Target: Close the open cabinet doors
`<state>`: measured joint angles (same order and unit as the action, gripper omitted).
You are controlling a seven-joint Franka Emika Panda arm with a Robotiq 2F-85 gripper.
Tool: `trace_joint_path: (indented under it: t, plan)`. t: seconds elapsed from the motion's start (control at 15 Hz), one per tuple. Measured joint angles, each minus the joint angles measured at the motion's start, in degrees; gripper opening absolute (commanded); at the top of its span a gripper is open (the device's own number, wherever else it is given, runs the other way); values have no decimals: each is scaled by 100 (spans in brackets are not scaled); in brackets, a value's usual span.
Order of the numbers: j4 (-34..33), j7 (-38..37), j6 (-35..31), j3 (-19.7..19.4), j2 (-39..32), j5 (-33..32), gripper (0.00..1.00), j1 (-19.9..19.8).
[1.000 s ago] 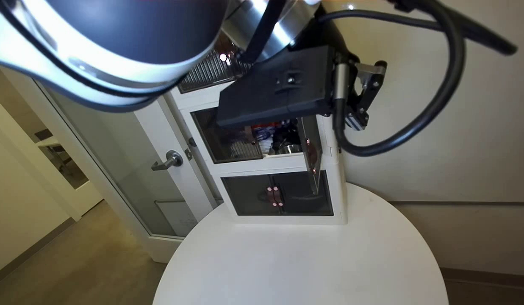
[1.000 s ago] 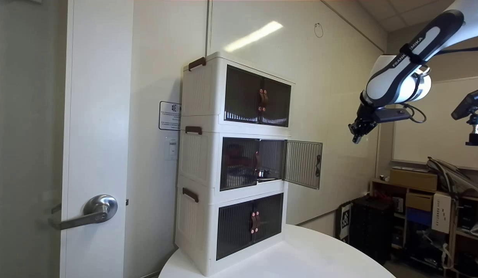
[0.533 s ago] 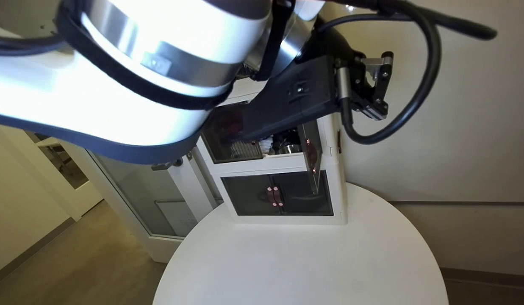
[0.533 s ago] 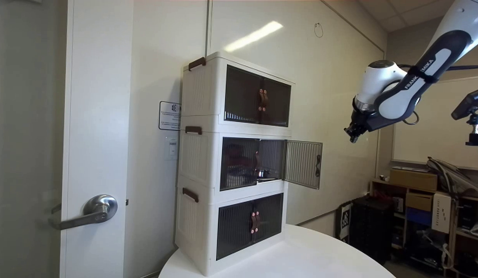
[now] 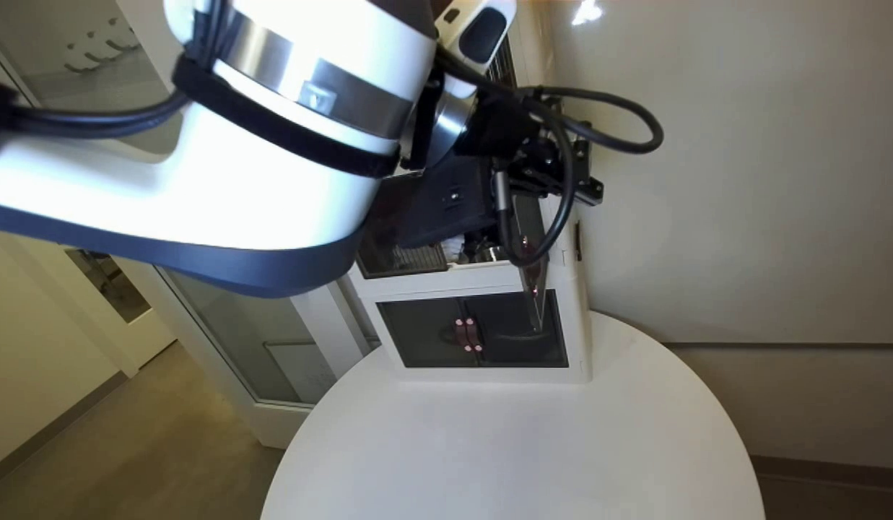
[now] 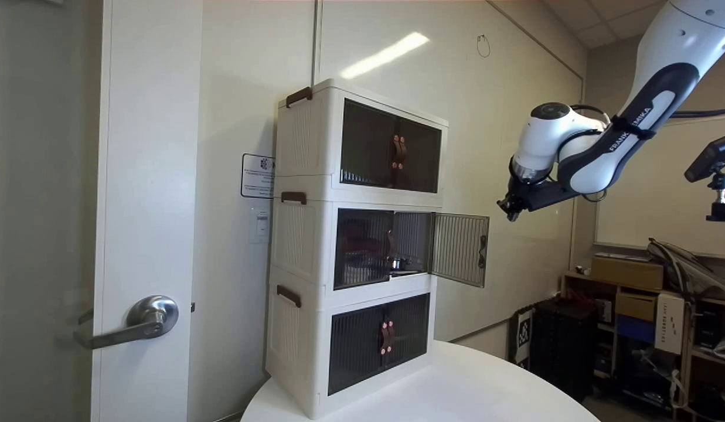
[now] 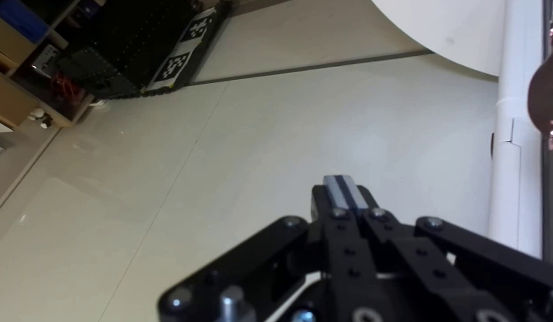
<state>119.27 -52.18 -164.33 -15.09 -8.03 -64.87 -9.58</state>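
A white three-tier cabinet (image 6: pixel 298 246) with dark ribbed doors stands on a round table. Its middle right door (image 6: pixel 460 249) is swung wide open; it also shows edge-on (image 5: pixel 536 292), partly behind the gripper's cable. The middle left door (image 6: pixel 363 252) looks shut or nearly so. The top and bottom door pairs look shut in an exterior view. My gripper (image 7: pixel 345 192) is shut and empty, its fingertips together. In an exterior view the gripper (image 6: pixel 507 212) is in the air to the right of the open door, apart from it. The brown door handle (image 7: pixel 542 94) is at the wrist view's right edge.
The white round table (image 5: pixel 518 448) bears the cabinet. A whiteboard wall (image 7: pixel 258 134) runs beside it. A room door with a metal handle (image 6: pixel 151 319) stands to the left. A mounted camera (image 6: pixel 714 158) and shelves with boxes (image 6: pixel 632 305) are at the right.
My gripper has moved left in an exterior view, closer to the open door, and the wrist has turned. The cabinet and its doors have not moved.
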Motion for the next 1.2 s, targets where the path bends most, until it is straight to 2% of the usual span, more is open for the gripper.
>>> trace_joint_path:
  t: [0.33,0.73,0.93,1.2]
  plan:
    - [-150,-523,0,20,-321,-264,0,200]
    - [-258,-583,-202,138,-562,-267,0,287]
    - [-262,-481,-479,307,-624,-187,0,294]
    - [-260,50,-828,658,-690,25,0,294]
